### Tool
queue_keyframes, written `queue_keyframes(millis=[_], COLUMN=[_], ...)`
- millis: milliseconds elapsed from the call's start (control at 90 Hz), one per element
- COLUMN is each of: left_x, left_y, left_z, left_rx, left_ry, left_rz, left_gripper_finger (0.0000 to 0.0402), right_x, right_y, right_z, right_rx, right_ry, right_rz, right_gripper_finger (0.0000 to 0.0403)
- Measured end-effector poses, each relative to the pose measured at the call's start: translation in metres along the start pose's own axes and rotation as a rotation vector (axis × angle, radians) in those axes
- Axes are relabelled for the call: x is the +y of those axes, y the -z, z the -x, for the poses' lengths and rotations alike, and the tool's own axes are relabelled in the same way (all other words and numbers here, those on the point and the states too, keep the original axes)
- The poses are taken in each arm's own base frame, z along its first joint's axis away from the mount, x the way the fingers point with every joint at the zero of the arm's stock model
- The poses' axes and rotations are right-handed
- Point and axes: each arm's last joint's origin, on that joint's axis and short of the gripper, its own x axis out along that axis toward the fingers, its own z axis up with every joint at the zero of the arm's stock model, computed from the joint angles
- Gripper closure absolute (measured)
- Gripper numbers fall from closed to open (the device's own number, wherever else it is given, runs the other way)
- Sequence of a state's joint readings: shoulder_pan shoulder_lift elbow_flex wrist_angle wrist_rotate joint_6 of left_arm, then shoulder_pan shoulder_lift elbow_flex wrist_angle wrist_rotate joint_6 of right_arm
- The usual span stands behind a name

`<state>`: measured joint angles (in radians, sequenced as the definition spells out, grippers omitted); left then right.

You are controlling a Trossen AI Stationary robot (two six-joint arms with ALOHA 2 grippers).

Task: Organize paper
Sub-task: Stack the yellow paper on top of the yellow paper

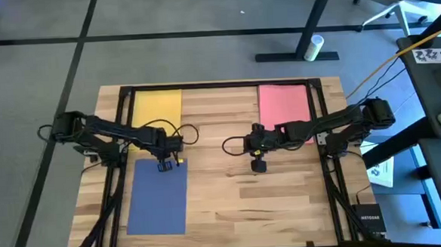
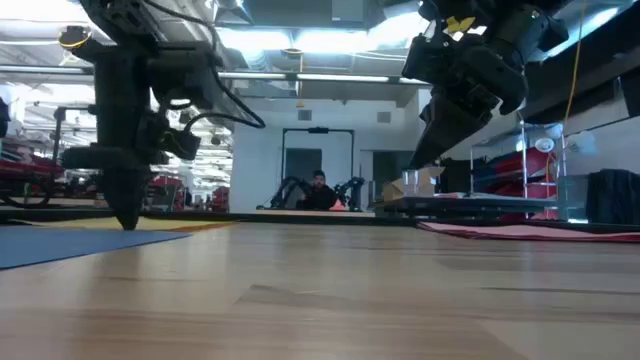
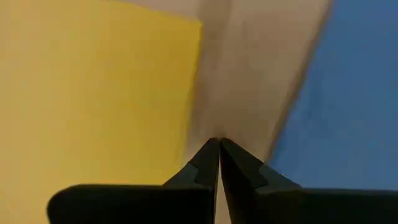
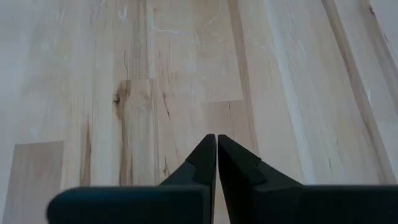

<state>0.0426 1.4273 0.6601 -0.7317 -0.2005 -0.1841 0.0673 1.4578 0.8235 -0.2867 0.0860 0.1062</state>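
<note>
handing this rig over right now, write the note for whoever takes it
Left gripper: shut, empty, tips down on bare wood between the yellow sheet and the blue sheet.
Right gripper: shut, empty, raised over bare wood at mid-table.
Paper: yellow at the far left, pink sheet at the far right, blue at the near left, all flat and apart on the table.
Done: nothing stacked yet.
Left: gather the three sheets together.
</note>
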Motion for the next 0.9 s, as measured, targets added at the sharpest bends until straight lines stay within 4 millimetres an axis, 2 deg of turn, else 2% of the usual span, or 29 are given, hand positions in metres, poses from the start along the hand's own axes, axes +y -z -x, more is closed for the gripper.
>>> queue_keyframes(millis=[344,567,900], left_x=[0.003,0.010,0.016], left_y=[0.014,0.020,0.026], left_z=[0.000,-0.006,-0.013], left_rx=[0.142,0.167,0.160], left_ry=[-0.050,-0.108,-0.175], left_rz=[0.323,0.532,0.631], left_gripper_finger=[0.0402,0.0402,0.0402], right_x=[0.000,0.000,0.000], right_y=[0.000,0.000,0.000], right_z=[0.000,0.000,0.000], right_rx=[-0.001,-0.001,-0.001], right_ry=[0.000,0.000,0.000], right_rz=[0.000,0.000,0.003], right_gripper_finger=[0.0398,0.0398,0.0398])
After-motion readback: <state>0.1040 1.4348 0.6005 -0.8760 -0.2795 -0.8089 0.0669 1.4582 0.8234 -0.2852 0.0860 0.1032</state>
